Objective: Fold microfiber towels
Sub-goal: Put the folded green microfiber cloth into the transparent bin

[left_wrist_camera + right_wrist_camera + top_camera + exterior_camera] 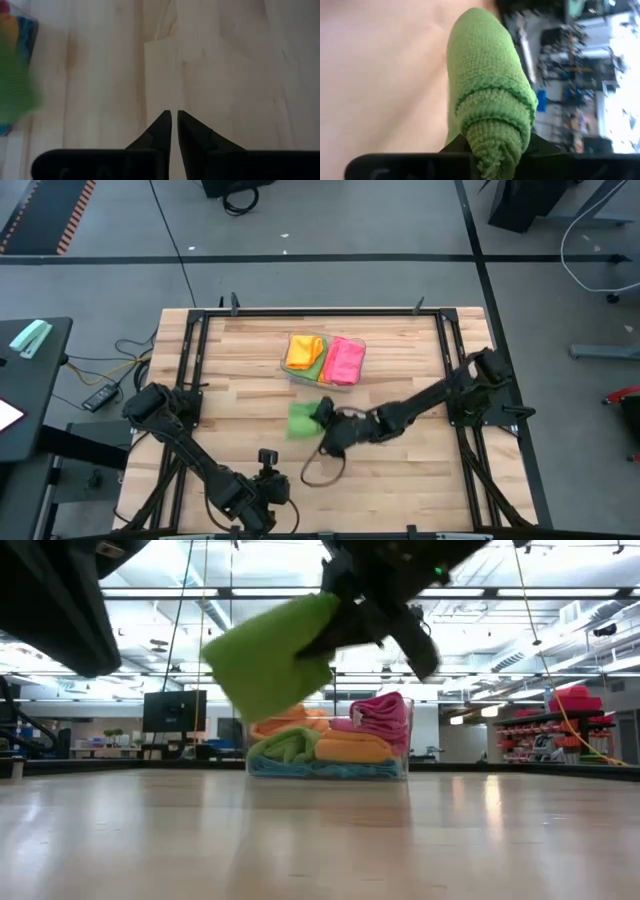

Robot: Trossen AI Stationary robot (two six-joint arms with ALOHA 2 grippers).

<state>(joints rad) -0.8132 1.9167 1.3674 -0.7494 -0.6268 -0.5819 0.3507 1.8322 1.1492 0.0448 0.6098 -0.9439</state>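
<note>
The green towel (302,420) in the black right gripper (322,417) is a bright, plain lime with a looped, ribbed pile and a slightly darker stitched hem (490,95). In the clear tray (322,379) lie an orange towel (302,350), a hot-pink one (344,359), a second green one (283,747) and a strip of blue (320,769) along the bottom. The table (400,470) is pale blond wood in jointed strips, framed in black. The left gripper (174,131) is matte black.
</note>
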